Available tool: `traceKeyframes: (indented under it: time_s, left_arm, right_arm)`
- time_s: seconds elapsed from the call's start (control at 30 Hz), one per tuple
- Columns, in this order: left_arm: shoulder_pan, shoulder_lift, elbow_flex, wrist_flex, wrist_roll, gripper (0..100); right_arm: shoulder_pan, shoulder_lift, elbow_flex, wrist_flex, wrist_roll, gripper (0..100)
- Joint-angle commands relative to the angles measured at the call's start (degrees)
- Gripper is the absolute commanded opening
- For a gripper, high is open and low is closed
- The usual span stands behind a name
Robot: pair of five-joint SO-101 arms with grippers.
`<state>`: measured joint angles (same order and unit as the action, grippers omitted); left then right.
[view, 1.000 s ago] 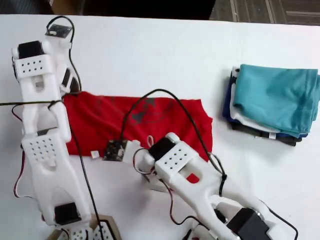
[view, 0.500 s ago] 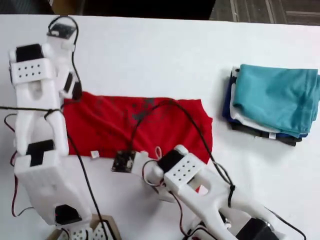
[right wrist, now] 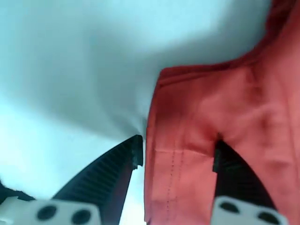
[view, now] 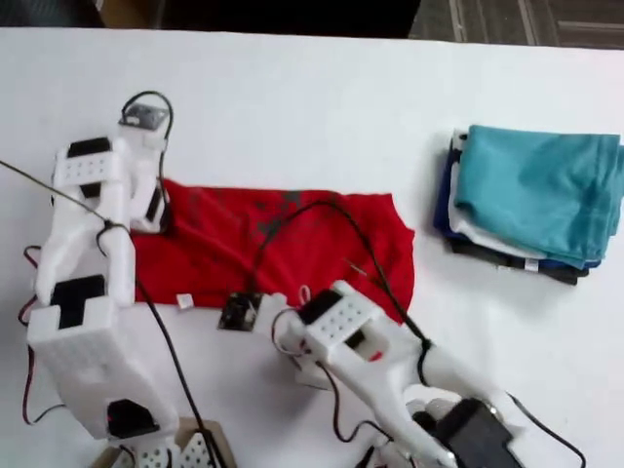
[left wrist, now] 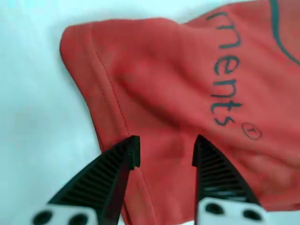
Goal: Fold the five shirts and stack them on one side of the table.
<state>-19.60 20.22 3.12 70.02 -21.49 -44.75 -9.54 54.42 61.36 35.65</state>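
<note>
Both arms have shifted, and now the left gripper (left wrist: 166,140) and right gripper (right wrist: 177,140) sit spread wide over hems of the soft, floppy red shirt (view: 292,244) near the stack of folded shirts (view: 536,195), good spots to pinch, I think

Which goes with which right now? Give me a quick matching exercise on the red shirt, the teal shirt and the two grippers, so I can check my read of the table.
Things:
1. red shirt
2. teal shirt
3. left gripper
4. right gripper

Places and states:
A. on top of the stack at the right side of the table
B. open, astride the red shirt's near edge
C. lying mid-table between the two arms
D. open, over the red shirt's left end

Pairs: 1-C, 2-A, 3-D, 4-B.
</note>
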Motion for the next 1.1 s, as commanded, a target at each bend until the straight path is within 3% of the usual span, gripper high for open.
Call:
traceKeyframes:
  time_s: [0.0, 0.13, 0.43, 0.73, 0.8, 0.93, 1.07]
  left_arm:
    - [0.3, -4.1, 1.5, -3.1, 0.1, 21]
    - [0.3, -4.1, 3.1, -6.1, 3.3, 21]
    - [0.0, -4.2, 2.9, -6.0, 3.3, 21]
    - [0.0, -4.1, 3.1, -6.2, 3.4, 21]
    - [0.0, -4.1, 3.2, -6.2, 3.4, 21]
    - [0.0, -4.1, 3.2, -6.2, 3.4, 21]
    - [0.0, -4.0, 3.3, -6.3, 3.4, 21]
  right_arm:
    - [2.1, 5.1, -3.2, 0.0, 0.4, 25.9]
    - [2.2, 5.2, -3.4, 0.0, 0.4, 25.9]
    - [8.5, 6.5, -4.5, 0.9, 3.2, 25.0]
    - [9.2, 14.0, -10.6, 4.4, 3.3, 20.0]
    - [9.2, 14.2, -11.1, 4.4, 3.3, 17.0]
    - [9.2, 14.1, -11.2, 4.2, 3.3, 0.9]
    - [9.2, 14.0, -11.3, 4.3, 3.3, 2.1]
